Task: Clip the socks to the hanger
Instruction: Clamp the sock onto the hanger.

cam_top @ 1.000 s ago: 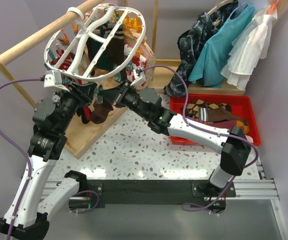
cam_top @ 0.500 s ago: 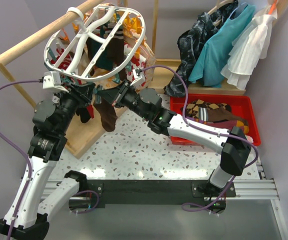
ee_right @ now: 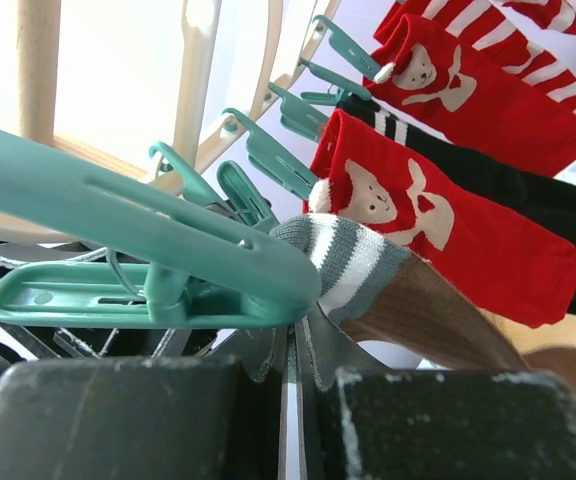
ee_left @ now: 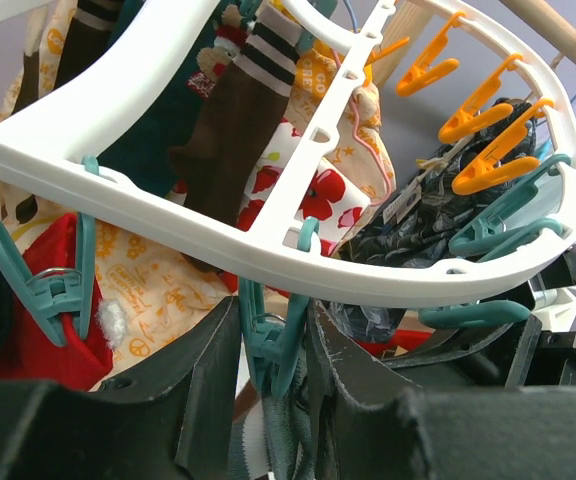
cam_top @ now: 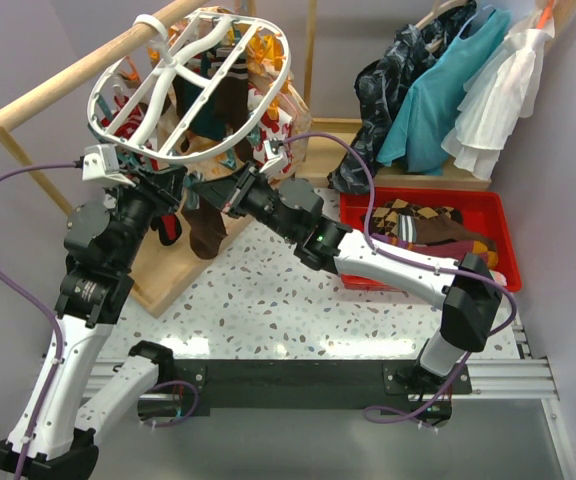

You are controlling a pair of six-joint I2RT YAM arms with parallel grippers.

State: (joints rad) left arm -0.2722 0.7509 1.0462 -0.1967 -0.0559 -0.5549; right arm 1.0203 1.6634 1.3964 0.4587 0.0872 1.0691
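- A speckled table (cam_top: 268, 300) is lying under the scene. Above its far left part the hanger (cam_top: 193, 85) is hanging by its hook from a wooden rail (cam_top: 63, 85), and both arms are reaching up under the hanger's near rim.
- The left pincer (ee_left: 273, 385) is gripping a teal clip (ee_left: 271, 335) that is dangling from the hanger's near rim, with one finger on each side of it. It is probably pressing the clip so that the mouth spreads, but I cannot tell whether the mouth is open.
- The right pincer (ee_right: 293, 365) is pinching a brown sock (ee_right: 368, 270) by its grey-striped cuff. It is offering the cuff up to the tip of a clip just under the hanger. The cuff is touching that tip, but whether the clip is biting it is unclear.
- The rest of the sock is dangling below the hanger, between the two arms.
- Red bear socks (ee_right: 428, 220) and a black one are hanging clipped under the hanger, just beyond the cuff, so part of the job is done.
- A red bin (cam_top: 488, 215) is sitting well to the right of the hanger and holding more socks to hang.
- The next move is calling for the cuff to be pushed deeper into the clip before either grip lets go, or the sock may drop.
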